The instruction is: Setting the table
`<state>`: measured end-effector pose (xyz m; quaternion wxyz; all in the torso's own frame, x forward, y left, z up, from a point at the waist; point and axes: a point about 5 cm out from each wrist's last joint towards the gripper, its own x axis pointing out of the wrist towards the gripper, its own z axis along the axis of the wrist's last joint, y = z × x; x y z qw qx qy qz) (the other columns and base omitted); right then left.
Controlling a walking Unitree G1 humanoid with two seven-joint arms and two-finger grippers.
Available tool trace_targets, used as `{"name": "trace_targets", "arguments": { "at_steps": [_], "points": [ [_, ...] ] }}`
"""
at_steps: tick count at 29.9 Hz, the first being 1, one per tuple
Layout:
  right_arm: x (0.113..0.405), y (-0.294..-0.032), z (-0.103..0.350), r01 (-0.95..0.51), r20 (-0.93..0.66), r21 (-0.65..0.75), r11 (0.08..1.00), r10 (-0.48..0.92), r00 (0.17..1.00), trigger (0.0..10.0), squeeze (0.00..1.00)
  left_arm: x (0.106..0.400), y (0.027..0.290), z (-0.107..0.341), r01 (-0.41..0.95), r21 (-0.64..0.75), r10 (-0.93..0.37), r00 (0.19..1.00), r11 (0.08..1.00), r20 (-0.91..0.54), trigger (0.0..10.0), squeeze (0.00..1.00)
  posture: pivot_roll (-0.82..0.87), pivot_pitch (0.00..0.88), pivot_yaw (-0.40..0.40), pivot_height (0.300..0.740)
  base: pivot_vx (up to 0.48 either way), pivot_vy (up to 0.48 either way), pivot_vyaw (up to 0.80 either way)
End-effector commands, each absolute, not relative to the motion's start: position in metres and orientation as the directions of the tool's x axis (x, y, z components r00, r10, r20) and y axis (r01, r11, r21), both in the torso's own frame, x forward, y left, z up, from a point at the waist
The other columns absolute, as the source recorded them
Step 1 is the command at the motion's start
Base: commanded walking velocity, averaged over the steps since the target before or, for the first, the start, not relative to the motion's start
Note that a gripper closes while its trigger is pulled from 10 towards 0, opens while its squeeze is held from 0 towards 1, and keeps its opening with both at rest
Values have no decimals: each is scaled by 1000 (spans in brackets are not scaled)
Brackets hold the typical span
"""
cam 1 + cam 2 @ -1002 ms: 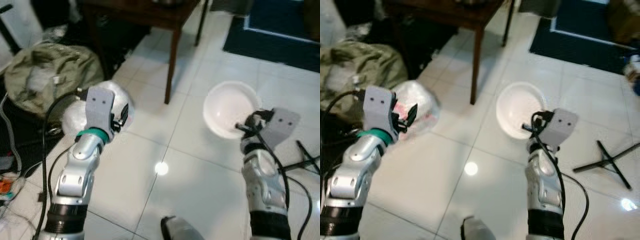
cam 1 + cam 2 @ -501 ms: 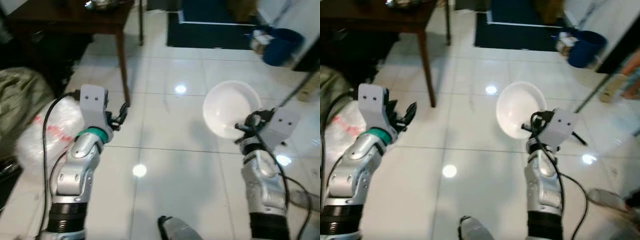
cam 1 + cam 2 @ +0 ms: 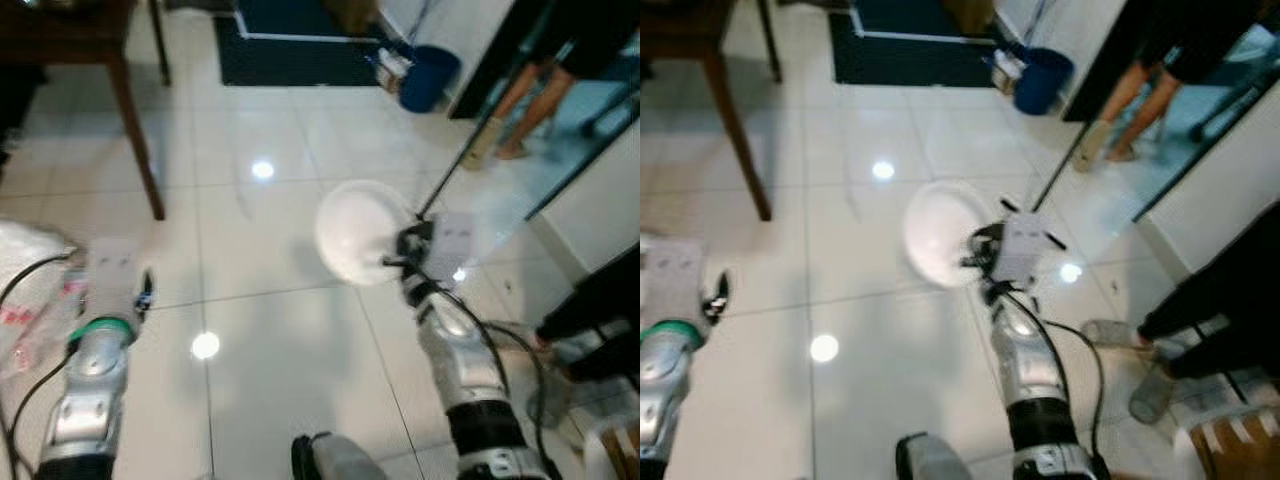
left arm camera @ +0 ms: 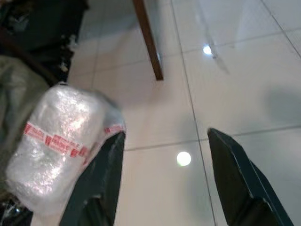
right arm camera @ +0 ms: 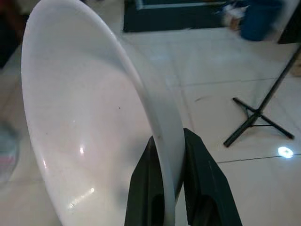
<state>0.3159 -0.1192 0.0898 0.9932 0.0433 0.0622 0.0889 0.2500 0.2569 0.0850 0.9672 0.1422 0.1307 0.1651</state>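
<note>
Open white tile floor (image 3: pixel 260 300) lies ahead — wide room between the arms. A dark table leg (image 3: pixel 135 150) stands ahead-left, a bubble-wrapped bundle (image 4: pixel 61 146) beside it; a tripod pole (image 3: pixel 455 165), blue bin (image 3: pixel 428 78) and a person's legs (image 3: pixel 515 110) crowd the right.

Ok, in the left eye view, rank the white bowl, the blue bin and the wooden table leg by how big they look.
1. white bowl, though nearness to the camera inflates it
2. wooden table leg
3. blue bin
</note>
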Motion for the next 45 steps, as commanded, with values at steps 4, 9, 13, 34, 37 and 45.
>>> {"name": "trace_targets", "arguments": {
  "at_steps": [4,9,13,34,37,45],
  "points": [
    [310,-108,76,-300,-150,46,953,303,941,10000,0,237,238,80,-237,290,291,944,927,-158,10000,0,45,0,-129,740,0,0,-200],
    [305,-108,68,-336,-173,39,941,337,925,10000,0,234,220,80,-205,263,244,962,943,-126,10000,0,36,0,-137,740,0,0,0],
    [301,-114,61,-340,-181,27,940,339,923,10000,0,236,209,79,-163,267,197,975,950,-104,10000,0,16,0,-135,740,0,0,0],
    [310,-143,59,-174,-136,5,985,173,976,10000,0,290,183,94,27,303,-14,999,952,-43,10000,0,-99,0,37,740,0,0,0],
    [314,-142,61,-167,-124,7,986,167,978,10000,0,297,183,96,35,286,-23,999,958,-45,10000,0,-100,0,44,740,0,0,0],
    [317,-140,64,-133,-102,27,991,135,986,10000,0,301,182,95,56,298,-42,998,953,-54,10000,0,-102,0,55,740,0,0,0]
  ]
}}
